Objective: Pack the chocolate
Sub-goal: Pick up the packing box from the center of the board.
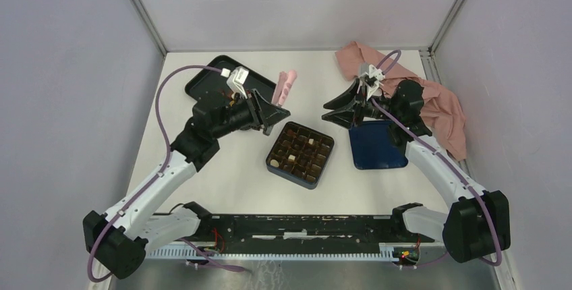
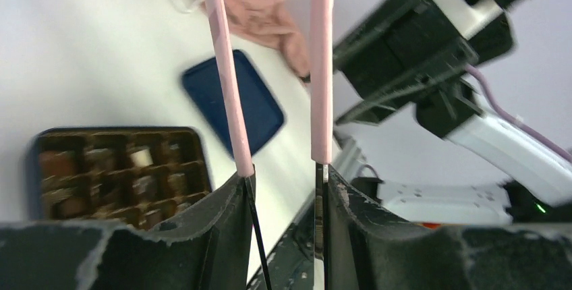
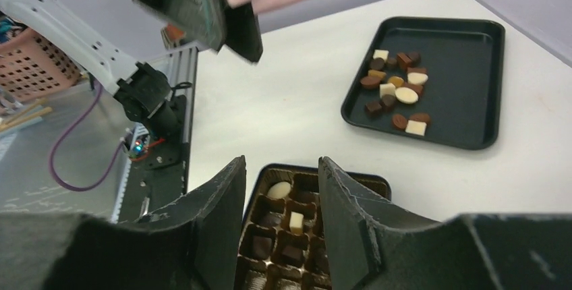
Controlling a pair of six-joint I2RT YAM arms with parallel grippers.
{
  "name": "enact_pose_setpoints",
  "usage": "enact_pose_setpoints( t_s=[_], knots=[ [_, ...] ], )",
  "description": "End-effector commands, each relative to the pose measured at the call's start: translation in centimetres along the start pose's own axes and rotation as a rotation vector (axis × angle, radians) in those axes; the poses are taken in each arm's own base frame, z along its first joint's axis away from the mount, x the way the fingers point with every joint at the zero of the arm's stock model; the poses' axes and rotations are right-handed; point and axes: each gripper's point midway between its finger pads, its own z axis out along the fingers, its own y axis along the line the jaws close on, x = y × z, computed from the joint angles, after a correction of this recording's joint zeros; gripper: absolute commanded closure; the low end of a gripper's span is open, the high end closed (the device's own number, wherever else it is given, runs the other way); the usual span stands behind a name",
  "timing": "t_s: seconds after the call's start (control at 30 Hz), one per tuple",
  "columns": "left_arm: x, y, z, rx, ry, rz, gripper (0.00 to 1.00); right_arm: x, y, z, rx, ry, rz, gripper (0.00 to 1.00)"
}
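Several loose chocolate pieces (image 3: pixel 394 91), dark, light brown and cream, lie in the black tray (image 3: pixel 472 47). More pieces sit in the grid compartments of the dark blue box (image 1: pixel 300 155), among them a cream oval (image 3: pixel 280 189) and a cream square (image 3: pixel 295 221). My left gripper (image 1: pixel 273 109) is shut on pink tongs (image 1: pixel 284 86), whose two arms (image 2: pixel 226 67) stand apart and hold nothing. It hovers left of the box (image 2: pixel 115 172). My right gripper (image 3: pixel 280 168) is open and empty, high up by the box's back right corner.
The dark blue lid (image 1: pixel 376 145) lies right of the box, under my right arm. A pink cloth (image 1: pixel 432 101) is bunched at the back right. The black tray (image 1: pixel 216 74) sits at the back left, partly hidden by my left arm. Grey walls close in the table.
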Motion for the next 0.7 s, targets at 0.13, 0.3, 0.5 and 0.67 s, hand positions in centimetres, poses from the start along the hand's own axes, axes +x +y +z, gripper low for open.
enact_pose_setpoints(
  t_s=[0.13,0.3,0.5,0.67],
  knots=[
    [0.5,11.0,-5.0,-0.597,0.236,-0.027,0.57,2.9,-2.3,-0.9,0.061,0.092,-0.076,0.51],
    [0.1,17.0,-7.5,-0.851,0.349,-0.04,0.57,3.8,-3.4,-1.0,0.079,0.137,-0.084,0.51],
    [-0.1,20.4,-9.2,-1.03,0.457,-0.019,0.57,4.4,-3.8,-1.1,0.081,0.161,-0.079,0.51],
    [0.6,22.2,-9.7,-1.096,0.553,-0.035,0.57,5.2,-4.1,-1.0,0.067,0.182,-0.052,0.51]
  ],
)
